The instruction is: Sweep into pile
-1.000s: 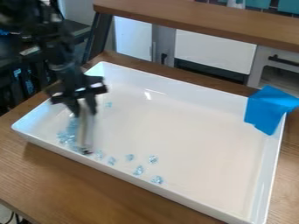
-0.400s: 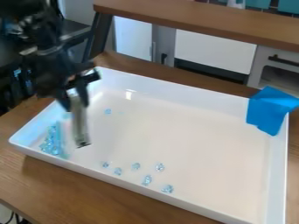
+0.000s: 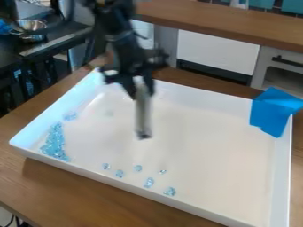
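The gripper [image 3: 139,91] hangs over the upper left-middle of the white tray [image 3: 195,133], shut on a pale, upright sweeping tool [image 3: 143,113] whose dark lower end is at or just above the tray floor. A pile of light blue pieces [image 3: 54,142] lies along the tray's left side, with a small clump [image 3: 70,116] just above it. Several loose blue pieces [image 3: 149,182] are scattered near the front edge, left of the tray's middle, apart from the pile and the tool.
Blue cloth or tape [image 3: 273,113] covers the tray's right back corner. A wooden table [image 3: 77,186] lies under the tray. Behind are a wooden shelf [image 3: 237,24], white cabinets and, at the upper left, a metal bowl [image 3: 31,27].
The gripper and tool have moved right, away from the pile. The pile is now farther left than a second ago, and the tray has shifted slightly.
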You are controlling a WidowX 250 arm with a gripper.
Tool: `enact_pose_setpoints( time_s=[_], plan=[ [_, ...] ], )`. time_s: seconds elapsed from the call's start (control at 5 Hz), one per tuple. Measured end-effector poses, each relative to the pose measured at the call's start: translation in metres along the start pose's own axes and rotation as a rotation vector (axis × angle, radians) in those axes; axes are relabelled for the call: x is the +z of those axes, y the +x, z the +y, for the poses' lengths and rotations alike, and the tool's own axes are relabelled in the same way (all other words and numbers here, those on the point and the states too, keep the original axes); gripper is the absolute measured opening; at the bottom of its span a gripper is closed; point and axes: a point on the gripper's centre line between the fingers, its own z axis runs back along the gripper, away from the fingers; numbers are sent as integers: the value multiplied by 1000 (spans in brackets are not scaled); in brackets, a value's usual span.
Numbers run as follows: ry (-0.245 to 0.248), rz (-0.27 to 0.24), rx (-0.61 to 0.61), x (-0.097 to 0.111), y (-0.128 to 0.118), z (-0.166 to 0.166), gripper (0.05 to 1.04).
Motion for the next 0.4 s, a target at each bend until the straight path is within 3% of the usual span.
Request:
enact_pose_setpoints(
  time_s=[0.2,0.4],
  plan=[
    [14,-12,-45,-21,-14,-36,370],
    [58,-25,-61,-43,-24,-71,370]
  ],
)
